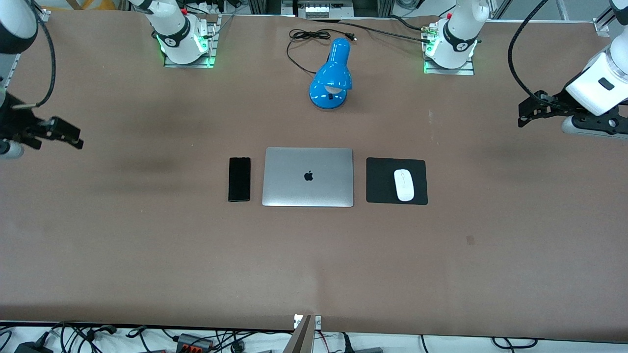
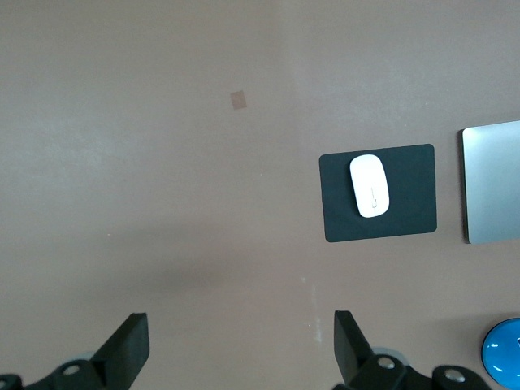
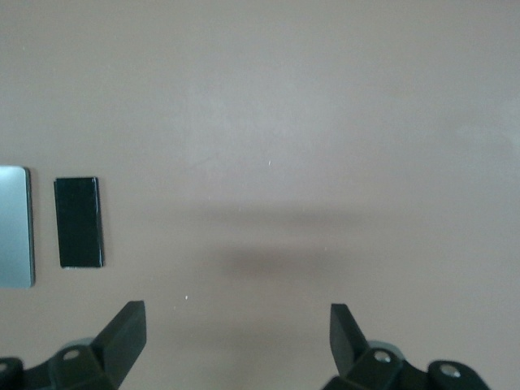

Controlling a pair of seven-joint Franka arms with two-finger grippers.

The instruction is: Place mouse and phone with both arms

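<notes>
- Front view: a brown bench [image 1: 147,235] fills the frame, with cables and plugs on the floor along its near edge and metal framing past the arm bases.
- At mid-bench a closed silver laptop [image 1: 308,177] lies flat; a blue desk lamp [image 1: 332,74] stands farther from the camera than it, its black cord looped on the bench.
- The phone [image 1: 239,179] lies face up just beside the laptop, toward the right arm's end, its long axis running near to far.
- The mouse [image 1: 404,185] rests on a black mouse pad [image 1: 380,181] just beside the laptop, toward the left arm's end, long axis also near to far.
- The left gripper [image 1: 524,116] hangs over bare bench at the left arm's end; the right gripper [image 1: 68,135] hangs over bare bench at the right arm's end. The left arm waits; the right arm is moving.
- Left wrist view: the left gripper [image 2: 241,351] has its jaws spread wide and empty over bare bench; the mouse [image 2: 369,186] sits on the pad [image 2: 410,195], the laptop edge [image 2: 492,183] beside it, well apart from the gripper.
- Right wrist view: the right gripper [image 3: 238,340] also has its jaws released and empty; the phone [image 3: 79,222] lies beside the laptop edge [image 3: 15,227].
</notes>
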